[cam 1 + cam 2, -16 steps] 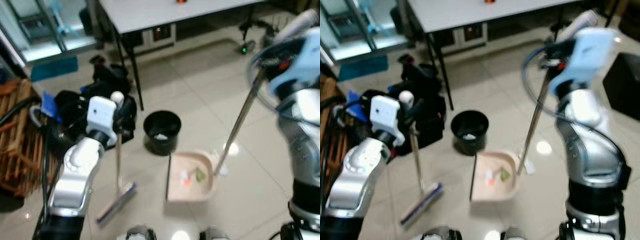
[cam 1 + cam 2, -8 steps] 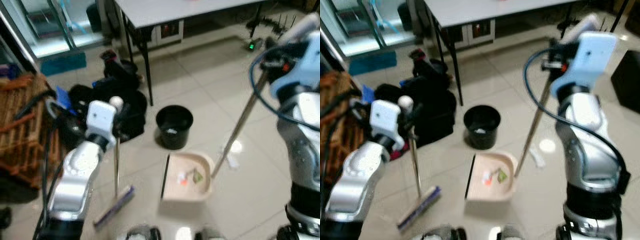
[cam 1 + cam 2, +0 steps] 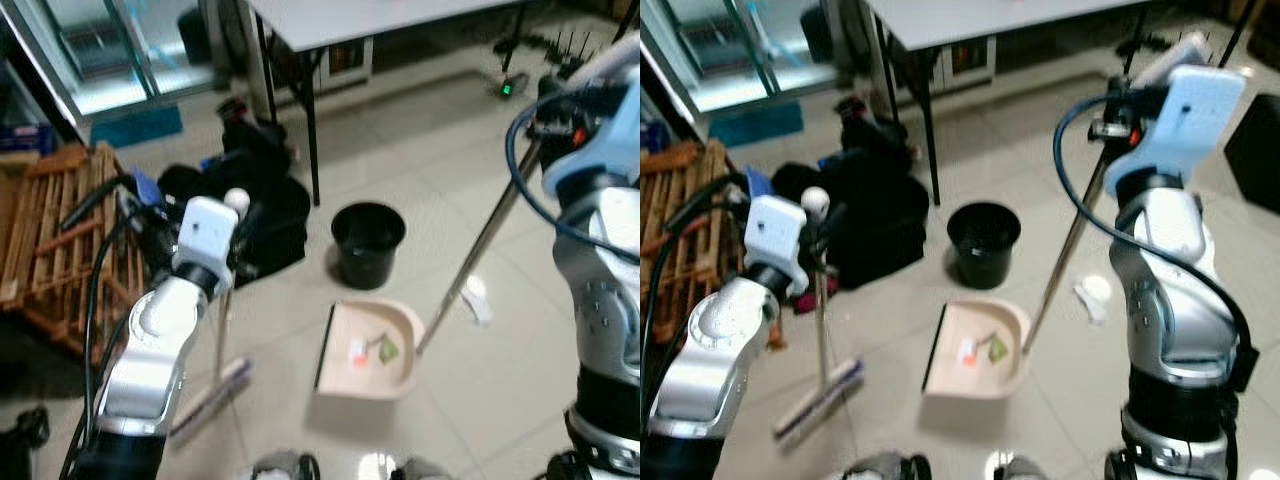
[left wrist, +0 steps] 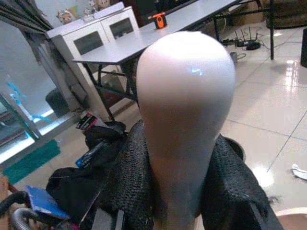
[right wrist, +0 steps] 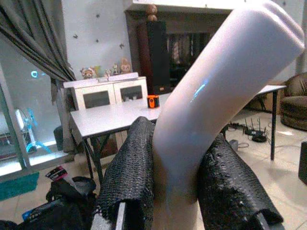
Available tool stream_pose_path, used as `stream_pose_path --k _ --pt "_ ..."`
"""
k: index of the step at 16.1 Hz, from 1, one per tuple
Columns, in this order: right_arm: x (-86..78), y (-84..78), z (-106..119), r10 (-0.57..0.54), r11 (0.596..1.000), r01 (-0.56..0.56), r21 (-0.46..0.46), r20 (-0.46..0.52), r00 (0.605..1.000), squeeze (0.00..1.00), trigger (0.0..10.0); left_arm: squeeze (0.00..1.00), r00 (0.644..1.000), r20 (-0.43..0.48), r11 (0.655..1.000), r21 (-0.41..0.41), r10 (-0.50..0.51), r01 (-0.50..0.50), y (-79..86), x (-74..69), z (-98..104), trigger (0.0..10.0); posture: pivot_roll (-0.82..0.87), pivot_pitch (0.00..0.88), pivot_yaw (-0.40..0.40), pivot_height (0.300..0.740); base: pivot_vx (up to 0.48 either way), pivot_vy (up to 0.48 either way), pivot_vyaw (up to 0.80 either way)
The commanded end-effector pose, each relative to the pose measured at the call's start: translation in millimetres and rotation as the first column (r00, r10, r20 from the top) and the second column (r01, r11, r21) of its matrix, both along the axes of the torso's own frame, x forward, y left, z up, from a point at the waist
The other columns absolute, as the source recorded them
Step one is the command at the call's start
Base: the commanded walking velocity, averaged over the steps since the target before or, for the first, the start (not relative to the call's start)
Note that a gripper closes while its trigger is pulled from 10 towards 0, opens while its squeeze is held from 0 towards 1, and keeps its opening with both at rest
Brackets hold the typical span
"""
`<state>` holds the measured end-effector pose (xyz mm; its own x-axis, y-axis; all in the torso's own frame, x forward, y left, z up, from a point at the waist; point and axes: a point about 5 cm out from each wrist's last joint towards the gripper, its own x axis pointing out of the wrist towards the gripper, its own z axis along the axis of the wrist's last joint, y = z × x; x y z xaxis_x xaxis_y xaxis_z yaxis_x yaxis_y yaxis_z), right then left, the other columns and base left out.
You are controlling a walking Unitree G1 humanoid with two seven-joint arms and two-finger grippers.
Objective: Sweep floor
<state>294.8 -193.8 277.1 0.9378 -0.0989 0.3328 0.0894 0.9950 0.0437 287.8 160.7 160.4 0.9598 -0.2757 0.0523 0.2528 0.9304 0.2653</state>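
Our left gripper [image 4: 180, 191] is clamped on the rounded top of the broom [image 3: 822, 330], its two black fingers [image 4: 132, 182] pressed against either side of the pale handle, and the broom's shaft runs straight down from it to the brush head resting on the tiled floor [image 3: 430, 170] below and slightly outward of that arm. Our right gripper [image 5: 175, 187] is likewise closed around the bent end of the dustpan handle [image 3: 1060, 260], which slants down and inward from it to the dustpan [image 3: 370, 350] held just above the tiles between our two arms. In the pan we see a few small scraps, one reddish and one green, so we judge that some litter has already been gathered. A crumpled white scrap [image 3: 473, 298] lies on the floor just beyond the pan, below our right gripper, and it looks like it has yet to be swept. A black bin [image 3: 367, 243] stands just past the pan, between both grippers, with something pale inside. We judge the job partly done: the loose scrap and emptying the pan into the bin remain.
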Motion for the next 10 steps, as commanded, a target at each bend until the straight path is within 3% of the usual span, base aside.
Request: stream_pose_path --k 1,6,10 --pt "-4.3 -2.4 14 -0.017 1.0 0.017 -0.002 0.062 0.998 0.0 10.0 0.0 1.0 0.021 1.0 -0.022 0.006 -0.005 -1.1 2.2 7 10.0 -0.06 0.1 0.078 0.74 0.0 -0.48 0.0" --pt "0.6 -5.3 30 -0.024 1.0 0.024 0.009 0.101 0.995 0.0 10.0 0.0 0.999 0.034 0.999 -0.046 0.003 -0.001 -5.0 5.6 11 10.0 -0.06 0.1 0.081 0.74 0.0 0.0 0.0" --pt "4.4 -6.1 41 -0.02 1.0 0.019 0.01 0.128 0.992 0.0 10.0 0.0 0.999 0.052 0.999 -0.033 0.007 -0.006 -5.7 8.4 15 10.0 -0.06 0.099 0.078 0.74 0.34 0.0 0.0"
